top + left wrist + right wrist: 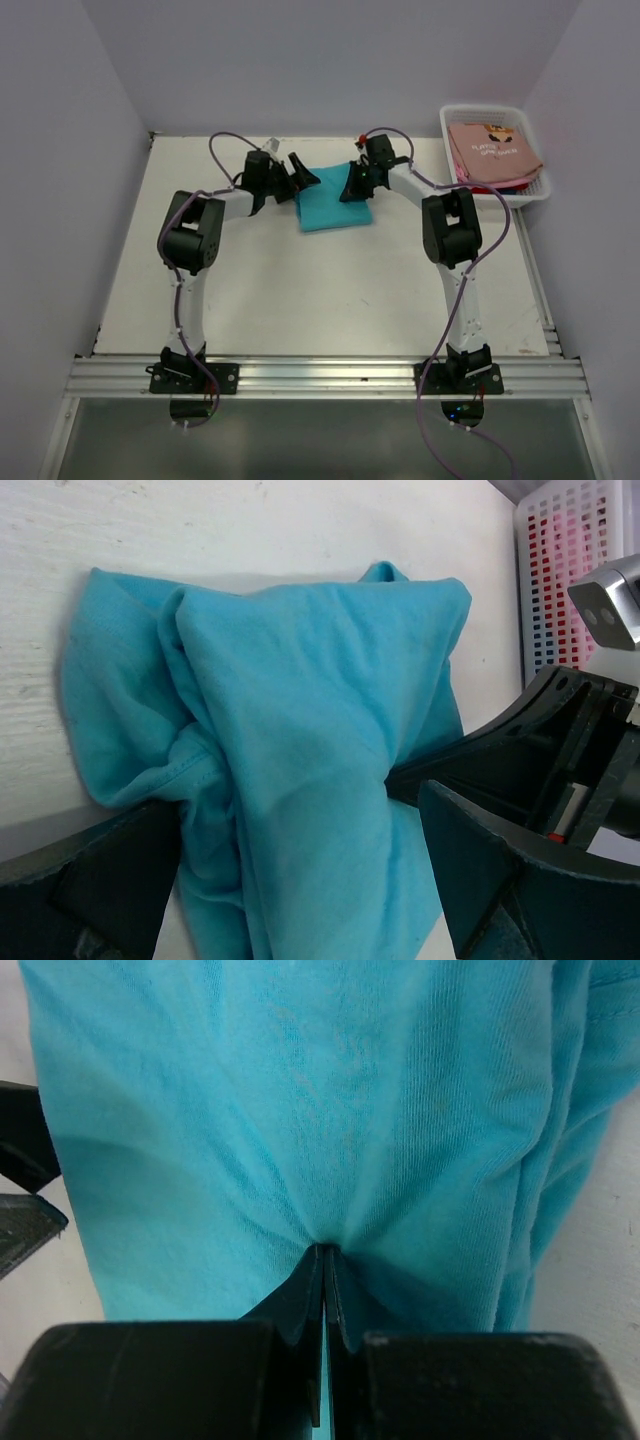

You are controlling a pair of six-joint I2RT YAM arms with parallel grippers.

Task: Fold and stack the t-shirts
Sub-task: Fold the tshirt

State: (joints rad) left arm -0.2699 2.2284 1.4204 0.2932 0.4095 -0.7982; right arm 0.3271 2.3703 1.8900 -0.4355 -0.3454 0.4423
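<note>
On the white table (300, 300), toward its far edge: the teal t-shirt (335, 205), bunched into a rough square of loose folds, with no clear long axis.

Well to the right of the teal t-shirt: a white basket (445, 125) with a salmon-pink t-shirt (492, 150) on top inside.

On either side of the teal t-shirt, both arms, about equally near.

Near its middle, right of centre: the right gripper (323, 1260), pinched tight on a tuck of teal cloth.

At its left far edge: the left gripper (305, 175), spread wide, with cloth between the fingers, unclamped.

Probably mid-fold. Likely next: close the left claw on the cloth straight ahead of it, opposite the right-hand pinch, to hold the cloth while the right lets go just after.
</note>
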